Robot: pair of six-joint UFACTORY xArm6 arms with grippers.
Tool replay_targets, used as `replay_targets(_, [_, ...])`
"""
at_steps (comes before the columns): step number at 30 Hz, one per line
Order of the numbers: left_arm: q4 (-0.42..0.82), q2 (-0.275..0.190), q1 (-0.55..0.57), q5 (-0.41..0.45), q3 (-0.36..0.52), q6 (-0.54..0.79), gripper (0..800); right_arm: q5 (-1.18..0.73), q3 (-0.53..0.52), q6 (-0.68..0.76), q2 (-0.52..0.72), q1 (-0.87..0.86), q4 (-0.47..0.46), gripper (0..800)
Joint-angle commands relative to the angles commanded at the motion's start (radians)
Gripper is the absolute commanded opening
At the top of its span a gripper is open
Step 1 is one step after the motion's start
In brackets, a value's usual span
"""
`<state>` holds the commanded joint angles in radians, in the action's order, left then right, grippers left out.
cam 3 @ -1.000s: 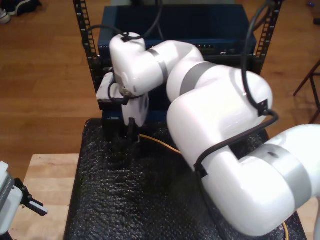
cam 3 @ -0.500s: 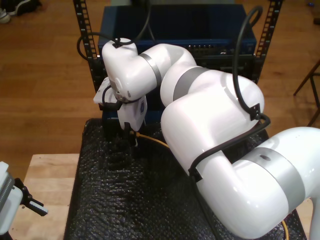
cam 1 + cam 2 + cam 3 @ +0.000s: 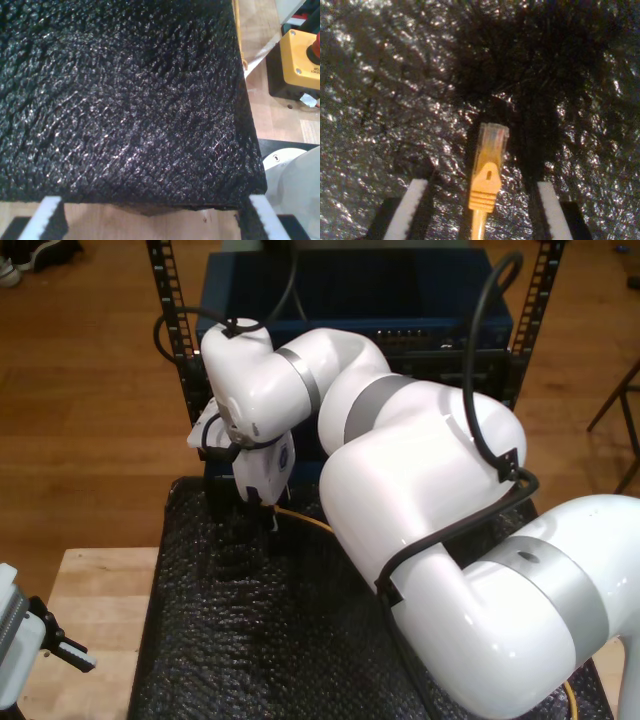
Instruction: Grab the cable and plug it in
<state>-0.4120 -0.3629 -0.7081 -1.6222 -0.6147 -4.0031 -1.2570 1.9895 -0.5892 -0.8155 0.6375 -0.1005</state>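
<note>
The cable (image 3: 485,192) is thin and yellow-orange, and its clear pale plug (image 3: 492,141) lies on the black mat (image 3: 395,100). My second gripper (image 3: 481,184) is open, one white-padded finger on each side of the plug, and neither pad touches it. In the exterior view my second gripper (image 3: 262,515) points down at the mat's far end, and the cable (image 3: 305,521) runs from it toward that view's right. My first gripper (image 3: 154,200) is open with nothing between its fingers, near the mat's edge. It sits at the exterior view's lower left (image 3: 55,645).
A black rack (image 3: 180,330) holding a blue unit (image 3: 400,295) stands just behind the mat. The large white arm (image 3: 430,500) reaches across the exterior view's right half. A yellow emergency-stop box (image 3: 300,55) and more cable (image 3: 239,35) lie on the wooden table (image 3: 95,585) beside the mat.
The second arm's wrist has shifted a little toward the exterior view's left and turned, with its gripper staying over the cable's end. The first gripper has not moved.
</note>
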Motion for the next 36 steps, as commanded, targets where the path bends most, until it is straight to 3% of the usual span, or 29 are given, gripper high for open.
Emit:
replay_targets(9, [0.000, 0.000, 0.000, -0.002, 0.000, 0.000, 800, 0.000, 0.002, 0.005, 0.000, 0.006, -0.012, 386])
replay_targets(24, [0.000, 0.000, 0.000, -0.002, 0.000, 0.002, 800, 0.000, 0.002, 0.026, 0.002, 0.015, -0.049, 188])
replay_targets(36, [0.000, 0.000, 0.000, -0.003, 0.000, 0.002, 800, 0.002, 0.003, 0.026, 0.002, 0.015, -0.048, 162])
